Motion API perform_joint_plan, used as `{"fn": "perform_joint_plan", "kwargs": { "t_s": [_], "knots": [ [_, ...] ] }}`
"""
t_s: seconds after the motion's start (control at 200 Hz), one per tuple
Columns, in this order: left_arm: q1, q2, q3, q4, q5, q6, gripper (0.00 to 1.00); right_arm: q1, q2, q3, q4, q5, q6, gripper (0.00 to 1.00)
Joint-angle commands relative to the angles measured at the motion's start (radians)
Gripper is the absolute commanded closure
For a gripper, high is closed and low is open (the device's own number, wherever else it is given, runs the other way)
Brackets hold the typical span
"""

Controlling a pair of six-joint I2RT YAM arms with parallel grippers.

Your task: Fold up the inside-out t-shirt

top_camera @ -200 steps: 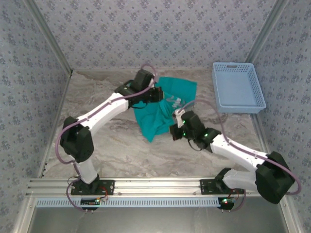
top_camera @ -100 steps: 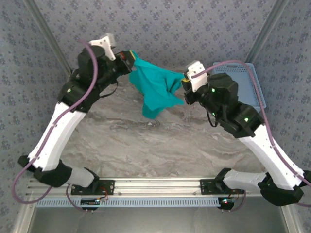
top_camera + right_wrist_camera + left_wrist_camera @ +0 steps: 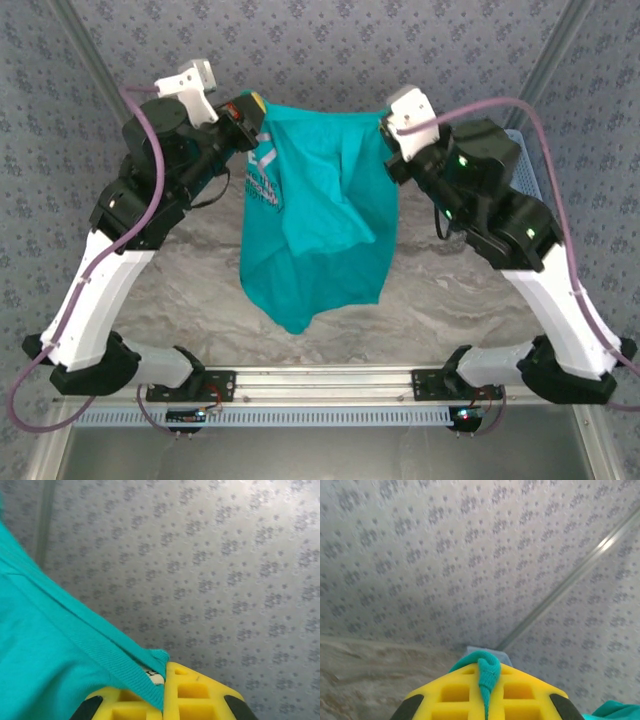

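Teal t-shirt (image 3: 315, 215) is hanging while my left arm (image 3: 105, 265) and right arm (image 3: 545, 290) are reaching high; my left gripper (image 3: 257, 119) and right gripper (image 3: 386, 128) are each clamping a top corner.

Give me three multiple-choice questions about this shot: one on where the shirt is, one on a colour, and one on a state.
1. Where is the t-shirt?
A. lying flat on the table
B. hanging in the air, held up at two points
C. inside a basket

2. What colour are the pads in the wrist views?
A. yellow
B. black
C. red

3. How do the left jaws and right jaws stand?
A. both open, holding nothing
B. left shut on the shirt, right open
C. both shut on the shirt

Answers:
1 B: the overhead view shows it hanging spread, held at its upper edge on both sides.
2 A: both wrist views show yellow pads against teal cloth.
3 C: each wrist view shows teal fabric pinched between closed pads.
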Motion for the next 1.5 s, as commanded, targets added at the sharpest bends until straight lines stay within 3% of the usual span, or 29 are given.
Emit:
{"fn": "perform_joint_plan", "kwargs": {
  "t_s": [0.0,0.225,0.365,0.465,0.545,0.63,0.755,0.934,1.029,1.089,1.129,1.154,1.204,1.279,1.399,1.494],
  "knots": [
    [0.07,0.072,0.106,0.053,-0.144,0.129,1.0,-0.163,0.094,0.101,0.053,-0.048,0.061,1.0],
    [0.227,0.313,0.305,0.04,-0.071,0.113,1.0,-0.372,0.41,0.385,0.051,-0.144,0.125,1.0],
    [0.308,0.465,0.475,0.044,0.045,0.079,1.0,-0.448,0.662,0.766,-0.012,-0.133,0.144,1.0],
    [0.339,0.585,0.697,-0.037,0.083,0.097,1.0,-0.455,0.754,0.954,-0.035,-0.121,0.145,1.0],
    [0.343,0.632,0.806,-0.122,0.105,0.11,1.0,-0.446,0.737,0.952,-0.033,-0.132,0.123,1.0],
    [0.344,0.609,0.772,-0.187,0.143,0.107,1.0,-0.429,0.659,0.817,-0.028,-0.141,0.086,1.0],
    [0.344,0.475,0.481,-0.194,0.2,0.082,1.0,-0.394,0.457,0.398,0.083,-0.135,0.042,1.0],
    [0.344,0.102,-0.394,0.199,0.204,-0.091,1.0,-0.292,0.1,-0.392,0.377,-0.138,-0.03,1.0],
    [0.335,-0.052,-0.742,0.278,0.211,-0.197,0.86,-0.219,-0.038,-0.709,0.41,-0.12,0.0,1.0],
    [0.319,-0.144,-0.955,0.316,0.208,-0.3,0.84,-0.158,-0.097,-0.892,0.402,-0.109,0.028,1.0],
    [0.305,-0.205,-1.096,0.358,0.205,-0.373,0.76,-0.105,-0.121,-0.992,0.381,-0.081,0.052,1.0],
    [0.291,-0.243,-1.173,0.367,0.204,-0.417,0.69,-0.068,-0.131,-1.043,0.363,-0.062,0.072,0.99],
    [0.262,-0.323,-1.296,0.349,0.196,-0.516,0.55,0.014,-0.151,-1.128,0.307,-0.017,0.159,0.68],
    [0.217,-0.461,-1.407,0.256,0.187,-0.564,0.48,0.11,-0.189,-1.219,0.247,0.001,0.266,0.48],
    [0.185,-0.643,-1.459,0.087,0.113,-0.555,0.47,0.151,-0.221,-1.25,0.169,-0.102,0.343,0.39],
    [0.193,-0.641,-1.422,0.082,0.092,-0.41,0.44,0.139,-0.158,-1.146,0.124,-0.148,0.322,0.39]
  ]
}}
